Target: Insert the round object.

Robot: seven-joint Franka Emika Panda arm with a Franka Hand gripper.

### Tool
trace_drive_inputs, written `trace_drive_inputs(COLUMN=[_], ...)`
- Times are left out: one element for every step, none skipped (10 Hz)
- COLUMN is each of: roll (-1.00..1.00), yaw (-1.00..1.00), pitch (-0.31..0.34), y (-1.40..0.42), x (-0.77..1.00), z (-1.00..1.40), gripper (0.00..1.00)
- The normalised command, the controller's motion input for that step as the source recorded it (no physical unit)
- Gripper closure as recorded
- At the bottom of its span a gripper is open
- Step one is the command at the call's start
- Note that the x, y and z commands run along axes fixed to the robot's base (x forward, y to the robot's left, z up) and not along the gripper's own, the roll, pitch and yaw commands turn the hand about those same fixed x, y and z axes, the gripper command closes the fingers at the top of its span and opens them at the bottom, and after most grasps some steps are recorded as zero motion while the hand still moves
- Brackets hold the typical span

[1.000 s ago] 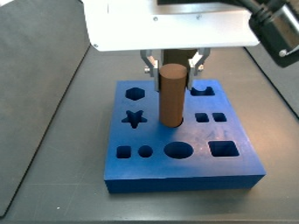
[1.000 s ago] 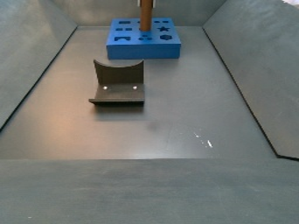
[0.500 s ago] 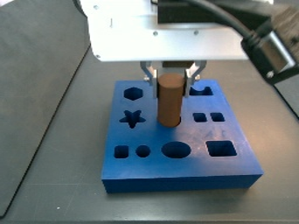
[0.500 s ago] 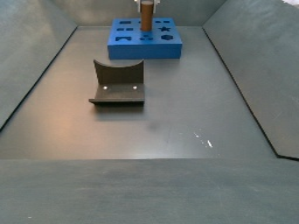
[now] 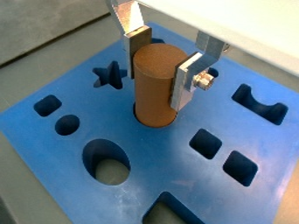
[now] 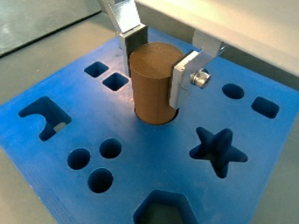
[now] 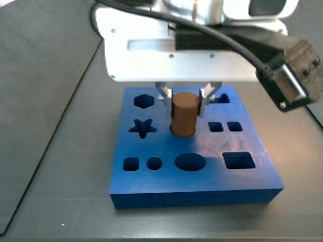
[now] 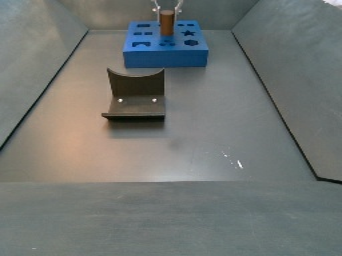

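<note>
1. In the middle of a side view sits the blue board (image 7: 192,142), with star and hexagon cut-outs along its left side. The fixture (image 8: 135,95) stands well apart from it on the grey floor.
2. The round object (image 7: 184,112) stands upright near the middle of the board, its lower end sunk in the surface; the large round hole (image 5: 108,162) nearby is empty. The peg sits in a hole of its own.
3. It looks stiff, smooth-sided and fairly light, so I judge it could slip if pinched loosely. The best hold is high on its sides, across the diameter.
4. The gripper (image 5: 163,63) is above the board's centre, closed to the peg's width. The fingers (image 6: 188,77) press their flat plates against opposite sides of the peg's upper part, holding it.
</note>
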Motion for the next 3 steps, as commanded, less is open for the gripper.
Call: trace_drive_inputs(roll=[0.00, 0.01, 0.00], yaw=[-0.06, -0.04, 0.00], pitch=[0.034, 0.034, 0.000], y=[-0.03, -0.01, 0.00], x=[0.25, 0.16, 0.00], z=[-0.23, -0.14, 0.00], gripper=[1.00, 1.00, 1.00])
